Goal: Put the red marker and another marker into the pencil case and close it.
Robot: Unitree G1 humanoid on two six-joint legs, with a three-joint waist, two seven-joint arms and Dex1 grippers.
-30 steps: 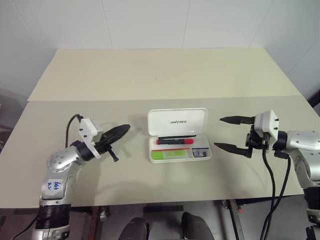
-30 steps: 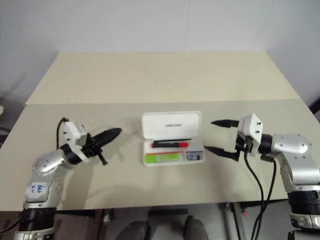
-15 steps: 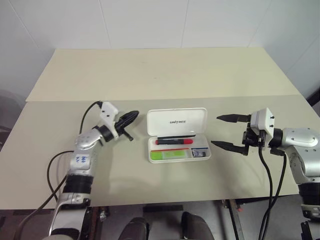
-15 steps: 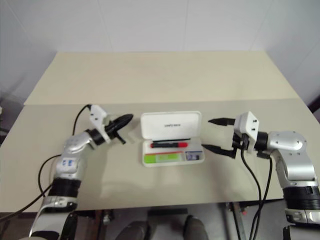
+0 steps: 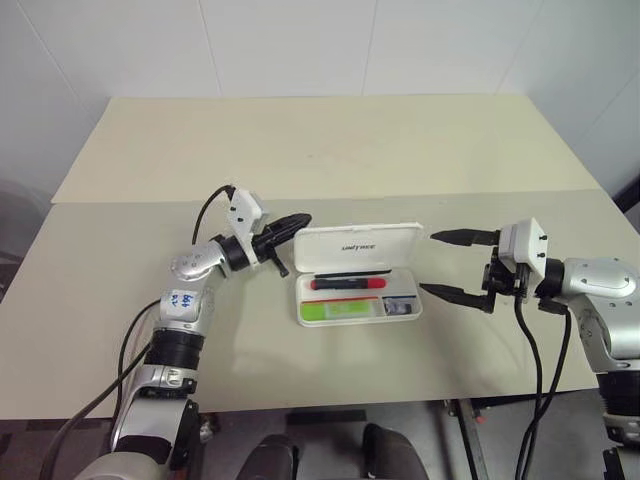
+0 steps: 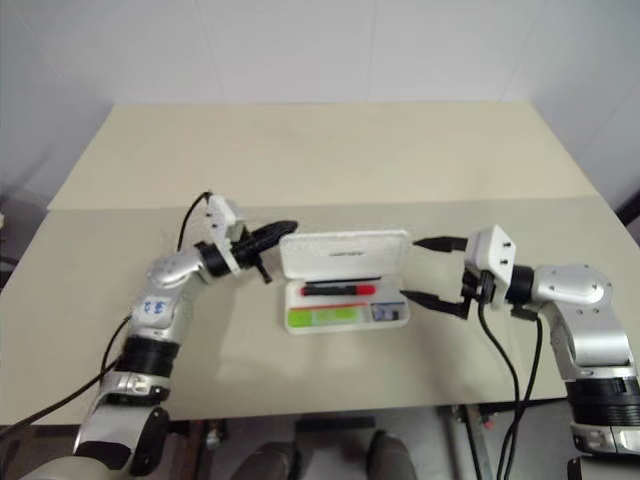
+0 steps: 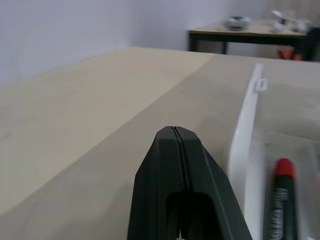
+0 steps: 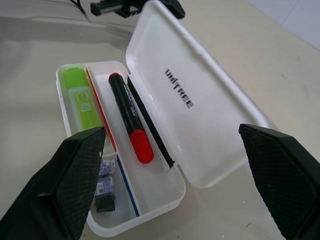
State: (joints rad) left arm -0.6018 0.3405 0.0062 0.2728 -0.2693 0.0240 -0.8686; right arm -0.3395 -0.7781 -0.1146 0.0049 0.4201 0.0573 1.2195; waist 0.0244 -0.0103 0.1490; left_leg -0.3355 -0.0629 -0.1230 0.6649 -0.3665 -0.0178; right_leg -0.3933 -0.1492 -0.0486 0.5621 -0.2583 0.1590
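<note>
White hinged plastic pencil case (image 5: 355, 272) open, long axis left-right — left gripper (image 5: 297, 220), fingers pressed together, at lid's left corner; right gripper (image 5: 450, 264) spread, farther right.

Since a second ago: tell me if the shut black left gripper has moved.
Yes. The left gripper has swung toward the white plastic pencil case, its closed tips now at the raised lid's corner; earlier a clear gap of table separated them.

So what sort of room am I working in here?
Probably a lab or test workspace rather than a home. The pencil case lies open on a plain beige table against bare white walls, and the left wrist view shows another table with small items on it behind.
</note>
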